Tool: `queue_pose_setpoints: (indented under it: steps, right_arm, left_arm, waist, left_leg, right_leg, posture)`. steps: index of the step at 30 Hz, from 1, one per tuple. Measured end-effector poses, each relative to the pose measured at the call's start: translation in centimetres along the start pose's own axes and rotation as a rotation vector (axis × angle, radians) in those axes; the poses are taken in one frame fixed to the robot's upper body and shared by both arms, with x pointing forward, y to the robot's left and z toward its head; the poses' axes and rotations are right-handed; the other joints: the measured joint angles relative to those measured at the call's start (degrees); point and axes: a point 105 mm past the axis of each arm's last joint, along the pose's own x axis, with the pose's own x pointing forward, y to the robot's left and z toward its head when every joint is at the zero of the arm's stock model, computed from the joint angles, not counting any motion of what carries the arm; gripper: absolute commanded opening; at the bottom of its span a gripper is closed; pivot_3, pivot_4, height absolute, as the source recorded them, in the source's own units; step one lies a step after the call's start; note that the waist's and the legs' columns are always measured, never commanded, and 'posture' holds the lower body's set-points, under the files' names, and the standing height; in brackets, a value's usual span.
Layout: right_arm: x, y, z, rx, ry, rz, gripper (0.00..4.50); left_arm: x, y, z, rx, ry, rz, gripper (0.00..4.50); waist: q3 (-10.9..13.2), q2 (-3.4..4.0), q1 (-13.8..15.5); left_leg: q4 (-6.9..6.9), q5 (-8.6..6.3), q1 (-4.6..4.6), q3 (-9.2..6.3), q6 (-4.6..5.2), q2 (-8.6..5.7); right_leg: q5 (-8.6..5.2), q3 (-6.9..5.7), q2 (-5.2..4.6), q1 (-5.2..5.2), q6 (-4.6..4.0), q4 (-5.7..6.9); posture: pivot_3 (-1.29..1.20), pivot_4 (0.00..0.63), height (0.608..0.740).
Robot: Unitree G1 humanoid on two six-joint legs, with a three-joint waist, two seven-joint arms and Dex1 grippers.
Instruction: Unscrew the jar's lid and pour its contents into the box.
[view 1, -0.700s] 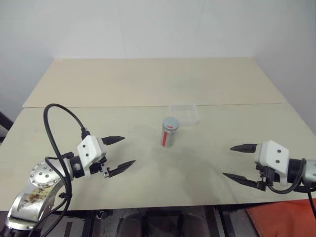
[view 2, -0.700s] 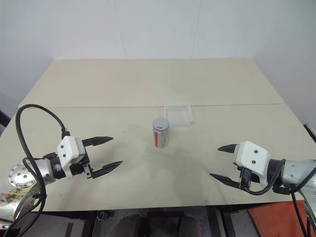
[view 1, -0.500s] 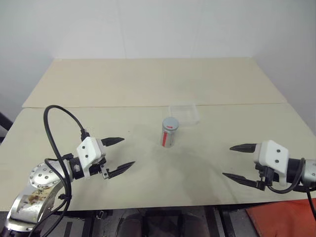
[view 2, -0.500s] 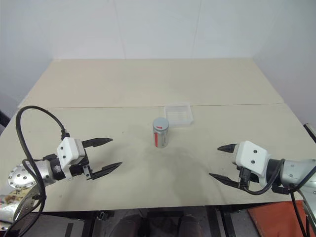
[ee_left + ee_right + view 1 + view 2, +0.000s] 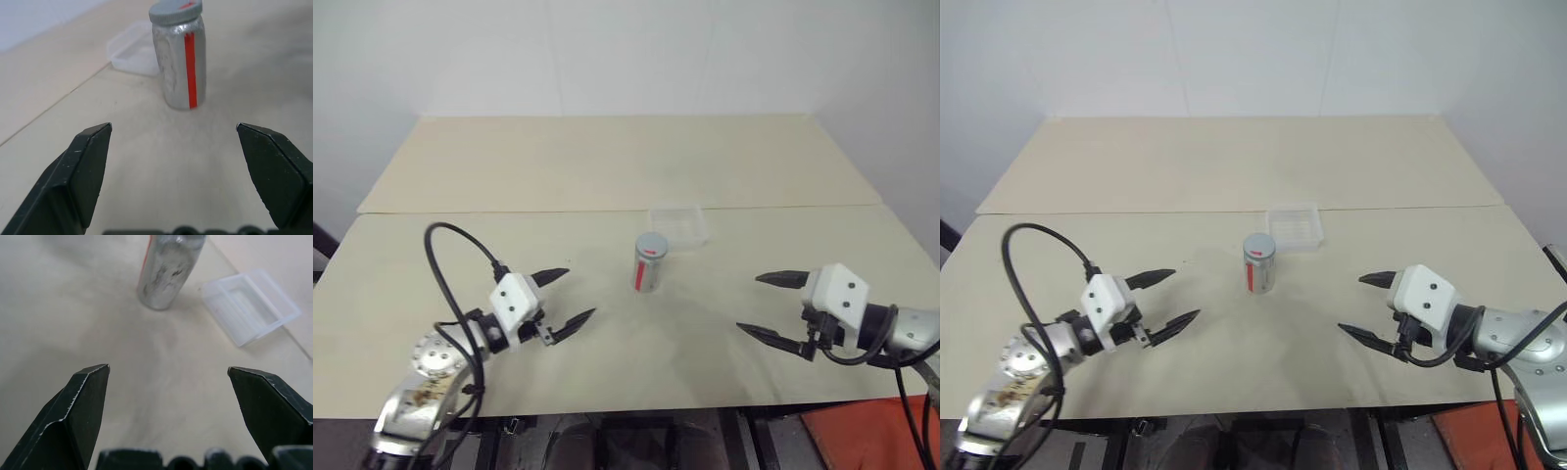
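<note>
grippers (image 5: pixel 566 296) nearer, jar (image 5: pixel 649 262) between

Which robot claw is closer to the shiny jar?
The left gripper, though not by much. It sits open to the jar's left, slightly nearer the robot. The right gripper is open too, farther off on the jar's right.

- A pale beige, matte tabletop (image 5: pixel 509 166) carries everything; a straight seam crosses it from side to side.
- A small upright silvery cylinder jar (image 5: pixel 648 266) with a red vertical stripe and grey cap stands near the middle.
- A shallow clear plastic rectangular box (image 5: pixel 678 225) lies just beside it, at the jar's one o'clock, along the seam.
</note>
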Motion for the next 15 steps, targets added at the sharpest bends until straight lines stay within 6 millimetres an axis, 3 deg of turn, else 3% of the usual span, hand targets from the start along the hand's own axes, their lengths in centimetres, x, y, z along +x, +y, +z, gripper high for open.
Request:
queue_pose_setpoints:
  steps: [9,15]
  right_arm:
    - [0.6,-0.1,0.2,-0.010,-0.007,-0.010,4.50]
    - [1.1,0.0,0.2,-0.014,-0.006,-0.003,4.50]
  left_arm:
    - [2.9,-1.5,-0.4,-0.020,-0.087,0.146,4.42]
    - [4.0,-3.0,-0.3,-0.055,-0.109,0.121,4.42]
  waist:
    - [-0.02,0.00,0.24]
    - [-0.02,0.00,0.11]
  left_leg:
    - [0.02,-0.04,-0.02,-0.02,0.07,0.00]
    - [0.02,-0.05,-0.02,-0.03,0.10,0.00]
  right_leg:
    - [0.02,-0.01,-0.01,0.00,-0.01,-0.02]
    - [0.02,0.00,-0.02,-0.02,-0.01,-0.01]
  posture:
    - [0.00,0.150,0.740]
    - [0.00,0.150,0.740]
